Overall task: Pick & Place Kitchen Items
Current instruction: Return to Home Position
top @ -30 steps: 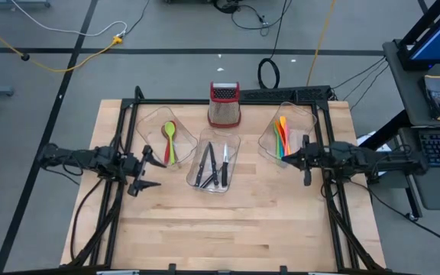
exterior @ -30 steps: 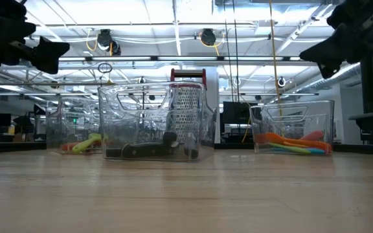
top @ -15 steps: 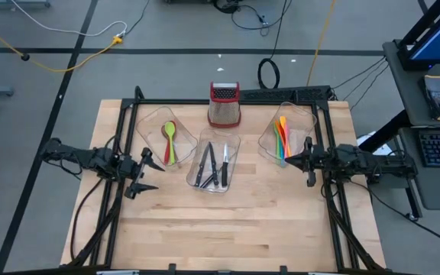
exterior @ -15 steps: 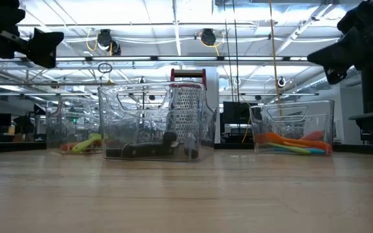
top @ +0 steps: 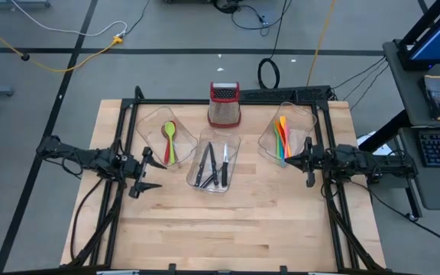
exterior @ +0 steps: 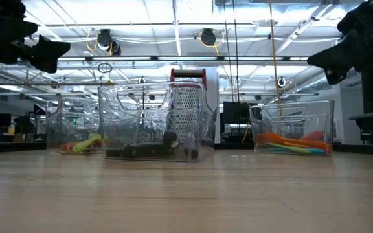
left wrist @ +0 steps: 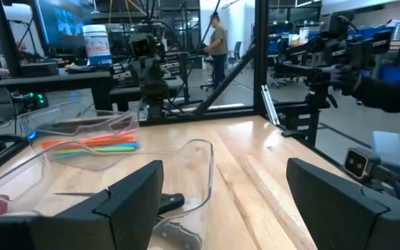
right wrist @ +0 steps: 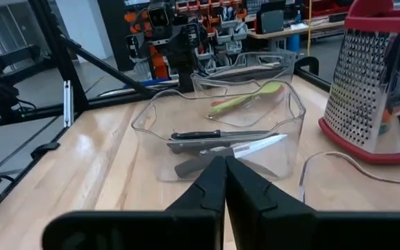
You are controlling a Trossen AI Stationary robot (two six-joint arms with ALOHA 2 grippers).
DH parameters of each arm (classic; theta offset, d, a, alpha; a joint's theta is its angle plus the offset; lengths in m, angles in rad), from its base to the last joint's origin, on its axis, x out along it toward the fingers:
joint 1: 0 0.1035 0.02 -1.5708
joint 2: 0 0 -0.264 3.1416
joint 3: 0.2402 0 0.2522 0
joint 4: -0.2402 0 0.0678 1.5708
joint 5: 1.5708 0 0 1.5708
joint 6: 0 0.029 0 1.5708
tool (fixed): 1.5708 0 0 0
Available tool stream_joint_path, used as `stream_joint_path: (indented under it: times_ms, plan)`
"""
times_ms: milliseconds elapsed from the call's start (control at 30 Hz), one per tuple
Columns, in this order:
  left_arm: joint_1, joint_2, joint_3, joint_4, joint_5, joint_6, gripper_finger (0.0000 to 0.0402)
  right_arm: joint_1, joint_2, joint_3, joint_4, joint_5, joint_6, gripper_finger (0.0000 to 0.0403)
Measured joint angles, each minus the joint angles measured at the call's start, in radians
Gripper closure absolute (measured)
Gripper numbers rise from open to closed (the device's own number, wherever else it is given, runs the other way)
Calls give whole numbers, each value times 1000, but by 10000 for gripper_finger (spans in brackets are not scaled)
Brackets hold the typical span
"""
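Note:
Three clear tubs stand on the wooden table. The left tub (top: 166, 136) holds a green spoon (top: 170, 139) and a red utensil. The middle tub (top: 214, 164) holds black-handled knives (right wrist: 217, 144). The right tub (top: 285, 136) holds several coloured utensils (exterior: 293, 144). My left gripper (top: 155, 174) is open and empty, above the table just left of the middle tub. My right gripper (top: 290, 160) is shut and empty, above the table by the near right side of the right tub. Both hang well above the tabletop in the low view.
A steel box grater with a red top (top: 224, 105) stands behind the middle tub. A black frame (top: 228, 99) runs along the table's far and side edges. The near half of the table (top: 220, 229) is bare wood.
My right gripper has drawn back a little toward the table's right edge, still shut. The utensils and tubs have stayed where they were.

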Motion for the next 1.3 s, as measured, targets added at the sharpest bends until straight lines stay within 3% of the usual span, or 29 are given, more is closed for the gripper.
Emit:
stream_joint_path:
  times_ms: [400,633,833,1300]
  plan:
    - [-1,0,0,-2,-71,-74,94,0,0,0,0,-2,-70,402]
    - [-1,0,0,-1,-71,-74,94,0,0,0,1,-4,-32,396]
    - [-1,0,0,-2,-71,-74,94,0,0,0,1,-3,126,394]
    - [-1,0,0,-2,-71,-74,94,0,0,0,1,-4,135,394]
